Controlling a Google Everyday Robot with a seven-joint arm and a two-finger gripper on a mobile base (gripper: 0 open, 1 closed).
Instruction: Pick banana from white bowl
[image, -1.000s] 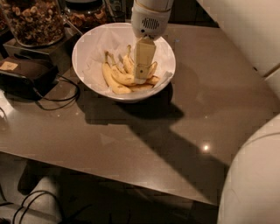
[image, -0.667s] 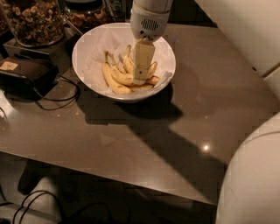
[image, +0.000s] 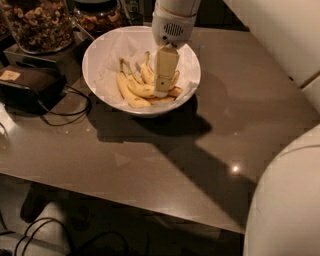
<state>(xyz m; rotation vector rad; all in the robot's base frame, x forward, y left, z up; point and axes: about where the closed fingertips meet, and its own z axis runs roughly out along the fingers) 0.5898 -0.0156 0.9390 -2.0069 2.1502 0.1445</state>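
Observation:
A large white bowl (image: 96, 80) lined with white paper stands at the back of the dark table (image: 210, 150). Several yellow bananas (image: 129, 93) lie in it, stems pointing to the back. My gripper (image: 161, 91) reaches straight down from above into the bowl, its cream tip resting on or just over the middle bananas. The gripper covers part of the bananas on the right side of the bunch. No banana is lifted clear of the bowl.
Two glass jars of nuts (image: 40, 25) (image: 97, 17) stand behind the bowl at the left. A black device (image: 27, 87) with cables (image: 65, 117) lies left of the bowl. My white body (image: 287, 200) fills the lower right. The table's front edge (image: 125, 192) runs across the bottom.

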